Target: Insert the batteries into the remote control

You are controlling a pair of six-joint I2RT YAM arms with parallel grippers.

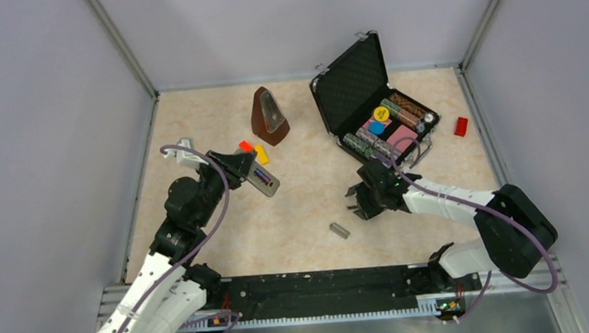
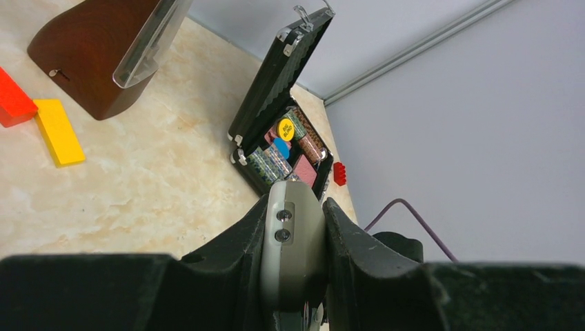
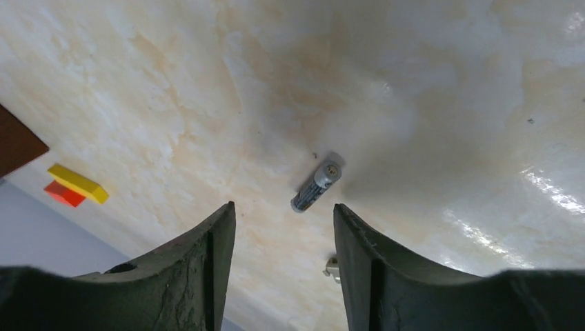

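Battery (image 3: pixel 316 186), light, slick, likely to roll, suits a mid-body grip beneath spread right pincer (image 3: pixel 283 210); left pincer (image 1: pixel 238 168) pinches remote control (image 2: pixel 293 255).

Bright, even overhead light; soft shadows; glare streaks on the table (image 3: pixel 545 189); wrist views blur close up.

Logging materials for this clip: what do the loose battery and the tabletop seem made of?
Battery: apparently metal, grey glossy sleeve, shiny end cap. Tabletop: beige marble-patterned surface, glossy with glare; probably laminate or stone, unclear.
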